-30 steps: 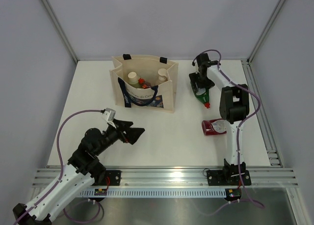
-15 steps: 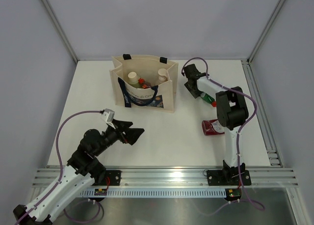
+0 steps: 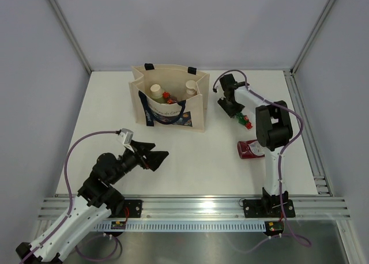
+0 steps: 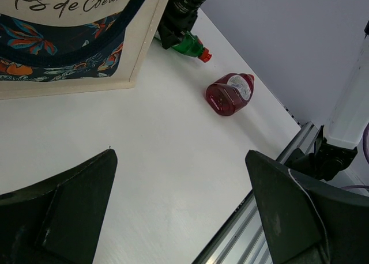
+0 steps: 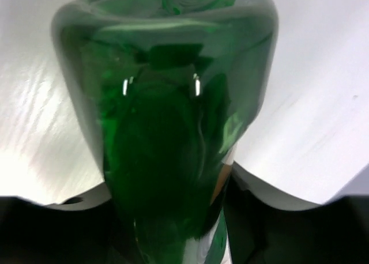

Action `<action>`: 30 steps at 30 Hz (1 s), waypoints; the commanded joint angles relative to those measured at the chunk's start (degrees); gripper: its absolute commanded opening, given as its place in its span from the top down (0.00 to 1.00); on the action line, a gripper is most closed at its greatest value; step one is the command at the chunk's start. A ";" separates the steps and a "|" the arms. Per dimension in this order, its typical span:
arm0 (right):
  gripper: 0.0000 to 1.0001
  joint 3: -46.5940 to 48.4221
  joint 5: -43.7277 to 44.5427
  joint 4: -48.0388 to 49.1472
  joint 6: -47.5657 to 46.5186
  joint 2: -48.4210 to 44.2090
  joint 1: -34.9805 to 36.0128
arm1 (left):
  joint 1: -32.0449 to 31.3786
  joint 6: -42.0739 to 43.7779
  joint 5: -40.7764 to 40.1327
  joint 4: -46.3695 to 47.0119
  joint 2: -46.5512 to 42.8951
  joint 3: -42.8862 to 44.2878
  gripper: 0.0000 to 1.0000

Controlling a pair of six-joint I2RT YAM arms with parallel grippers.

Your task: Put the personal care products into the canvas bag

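Lower left of the top view, the left gripper (image 3: 154,158) hangs over the table (image 3: 196,166), fingers spread wide, nothing between them. Centre, the canvas bag (image 3: 197,111) stands open with two cream-capped bottles (image 3: 155,90) and something red (image 3: 166,95) inside, their bodies hidden by the walls. Just right of the bag, the right gripper (image 3: 232,105) is clamped on the dark green bottle (image 3: 239,115). Its body fills the wrist view in a blur; its red cap aims lower right, long axis diagonal. Further down, the red bottle (image 3: 249,149) lies on its side, cap end behind the right arm (image 3: 271,125).

canvas bag (image 3: 196,111) 1 | cream-capped bottles (image 3: 156,90) 2 | green squeeze bottle (image 4: 185,45) 1 | loose red squeeze bottle (image 4: 229,94) 1
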 commanded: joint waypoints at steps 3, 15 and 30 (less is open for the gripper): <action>0.64 9.31 -13.16 -8.28 3.83 3.19 -5.33 | 0.23 0.37 0.35 -0.03 -0.67 0.12 0.01; 1.00 10.11 -33.37 -9.07 9.10 -0.49 -16.06 | 0.23 0.11 0.17 0.40 0.29 0.65 0.01; 1.00 11.32 -68.80 -9.78 18.42 -15.23 -24.68 | 0.23 2.39 -1.15 -4.86 -2.08 2.32 0.01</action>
